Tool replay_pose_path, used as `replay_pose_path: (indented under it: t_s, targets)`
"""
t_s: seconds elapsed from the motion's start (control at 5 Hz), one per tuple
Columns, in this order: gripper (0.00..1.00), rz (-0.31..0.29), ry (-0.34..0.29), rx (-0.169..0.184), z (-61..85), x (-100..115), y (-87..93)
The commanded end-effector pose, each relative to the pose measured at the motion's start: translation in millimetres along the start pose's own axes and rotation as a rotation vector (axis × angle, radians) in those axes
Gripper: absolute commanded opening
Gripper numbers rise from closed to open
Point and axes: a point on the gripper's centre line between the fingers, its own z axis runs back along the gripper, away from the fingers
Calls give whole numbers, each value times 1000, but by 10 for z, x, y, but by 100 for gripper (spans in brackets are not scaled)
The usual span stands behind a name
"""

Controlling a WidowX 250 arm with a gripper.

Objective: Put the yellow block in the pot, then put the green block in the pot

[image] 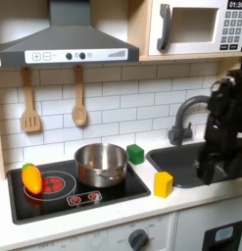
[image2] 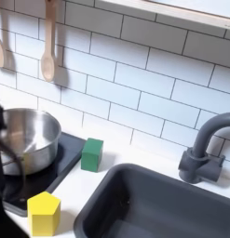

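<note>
The yellow block point(image: 164, 183) point(image2: 44, 212) rests on the white counter between the stove and the sink. Behind it, the green block point(image: 136, 154) point(image2: 91, 154) sits at the stove's back corner, beside the pot point(image: 101, 173) point(image2: 38, 154). That silver pot stands on the black cooktop, and I see nothing inside it. In the first exterior view my gripper point(image: 213, 177) hangs low over the sink, to the right of the yellow block and apart from it. The black arm is blurred, so the jaws cannot be made out.
An orange-yellow toy vegetable point(image: 31, 177) lies on the left burner. The dark sink basin point(image: 187, 157) point(image2: 154, 200) and the faucet point(image: 191, 110) point(image2: 206, 149) fill the right side. Two wooden utensils point(image: 79, 103) hang on the tiled wall. A dark blurred shape point(image2: 3, 139) crosses the second exterior view's left edge.
</note>
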Motion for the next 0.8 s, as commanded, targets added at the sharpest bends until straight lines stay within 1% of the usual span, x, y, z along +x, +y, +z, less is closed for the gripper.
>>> replay_pose_path:
  t_s: [0.0,0.2,0.4,0.6]
  targets:
    - [100,-17,-16,-31,-93,356,8]
    - [100,-47,11,-24,-243,474,-19]
    - [100,-29,25,-14,-344,590,8]
    - [100,-28,30,-5,-441,725,20]
